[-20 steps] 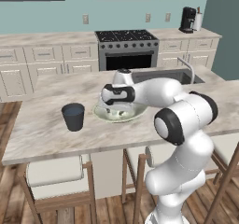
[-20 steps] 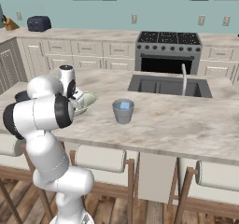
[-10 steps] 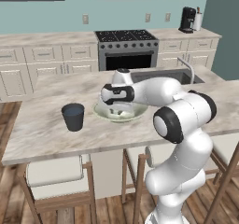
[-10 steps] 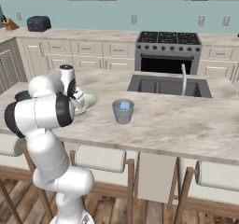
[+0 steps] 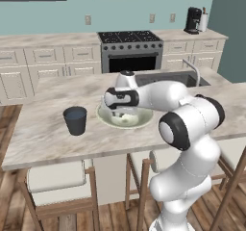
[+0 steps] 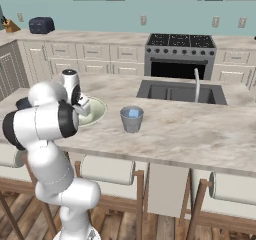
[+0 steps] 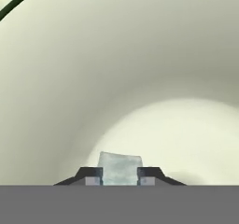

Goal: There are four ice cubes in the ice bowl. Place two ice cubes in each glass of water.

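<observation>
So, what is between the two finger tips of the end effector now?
In the hand view, an ice cube sits between them, pinched on both sides, inside the ice bowl.

no readable text, labels, signs

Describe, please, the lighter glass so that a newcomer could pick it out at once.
Start at the marble island in front of the sink. On it, right of the wide cream-green ice bowl, stands a small tapered tumbler. It is translucent grey with a pale-blue cube inside, unlike the dark charcoal tumbler.
</observation>
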